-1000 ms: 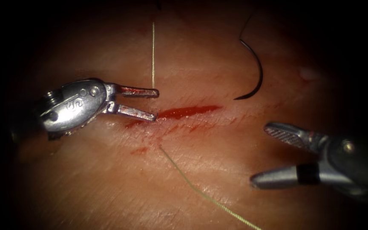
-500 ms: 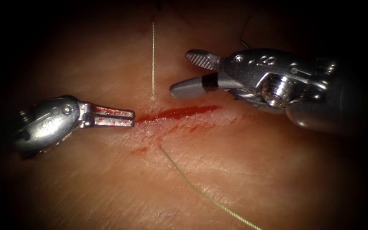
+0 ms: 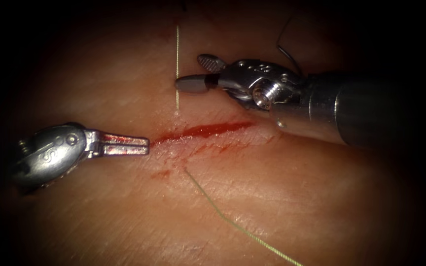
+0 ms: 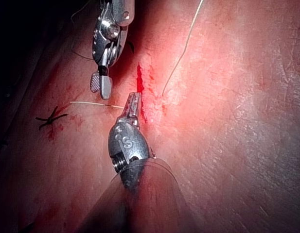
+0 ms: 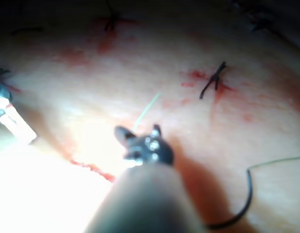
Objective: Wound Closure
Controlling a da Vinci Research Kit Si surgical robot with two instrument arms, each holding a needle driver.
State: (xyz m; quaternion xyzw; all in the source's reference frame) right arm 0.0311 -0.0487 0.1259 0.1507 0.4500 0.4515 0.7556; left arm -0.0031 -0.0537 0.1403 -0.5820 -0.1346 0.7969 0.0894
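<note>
Here the right tool [image 3: 193, 74] stands open astride the thread [image 3: 177, 59], grasping nothing; the left tool [image 3: 141, 146] is closed, empty. The right wrist view shows the needle [image 5: 247, 199] lying free on the tissue [image 3: 272, 197].

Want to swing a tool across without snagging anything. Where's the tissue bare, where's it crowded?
Bare: the tissue below the left tool, left of the lower thread; also right of that thread, below the cut. Crowded: above the cut, where the right tool, jaws open and empty, reaches the upper thread, the needle behind it.
</note>
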